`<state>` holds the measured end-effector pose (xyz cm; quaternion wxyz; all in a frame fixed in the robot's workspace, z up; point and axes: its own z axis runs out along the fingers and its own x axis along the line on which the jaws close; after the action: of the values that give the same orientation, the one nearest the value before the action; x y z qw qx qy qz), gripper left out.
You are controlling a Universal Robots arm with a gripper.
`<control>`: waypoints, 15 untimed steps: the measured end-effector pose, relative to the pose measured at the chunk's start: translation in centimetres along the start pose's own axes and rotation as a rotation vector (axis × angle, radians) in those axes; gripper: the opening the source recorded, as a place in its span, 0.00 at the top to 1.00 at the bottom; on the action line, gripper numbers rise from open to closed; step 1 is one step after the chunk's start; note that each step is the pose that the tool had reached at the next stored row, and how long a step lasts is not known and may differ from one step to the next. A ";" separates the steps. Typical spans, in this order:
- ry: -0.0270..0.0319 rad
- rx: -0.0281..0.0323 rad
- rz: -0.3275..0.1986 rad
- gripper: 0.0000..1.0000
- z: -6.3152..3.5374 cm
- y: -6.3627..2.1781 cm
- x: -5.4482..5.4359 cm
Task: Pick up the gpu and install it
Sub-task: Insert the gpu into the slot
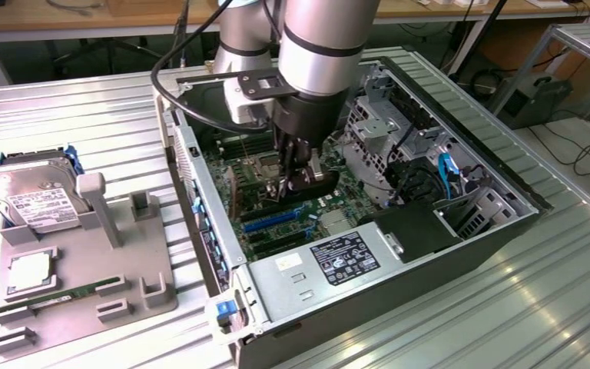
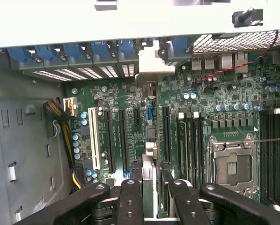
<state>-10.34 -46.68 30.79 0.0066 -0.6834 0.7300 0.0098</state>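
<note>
My gripper is down inside the open computer case, shut on the gpu, a dark card held on edge just above the motherboard's expansion slots. In the wrist view the gpu runs edge-on between my fingers, over the gap between two long black slots. Its silver end bracket reaches the row of blue-clipped rear slot openings. Whether the card's edge is seated in a slot is hidden by the card itself.
A grey fixture plate at the exterior view's left carries a hard drive, a processor and a green RAM stick. Inside the case are the power supply, a drive cage, the CPU socket and loose cables.
</note>
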 end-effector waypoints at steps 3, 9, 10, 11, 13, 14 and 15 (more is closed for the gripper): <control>0.0001 0.0000 0.000 0.73 0.28 0.08 0.0; 0.0007 0.0000 0.000 0.73 1.07 0.47 0.1; 0.0011 0.0000 0.000 0.73 1.21 0.54 0.1; 0.0016 0.0000 0.000 0.73 1.34 0.61 0.1; 0.0025 0.0001 0.000 0.73 1.60 0.73 0.1; 0.0030 0.0002 0.000 0.73 1.72 0.78 0.1; 0.0037 0.0002 0.000 0.73 1.85 0.82 0.1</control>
<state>-11.17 -46.66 28.95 0.0053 -0.6834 0.7300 0.0085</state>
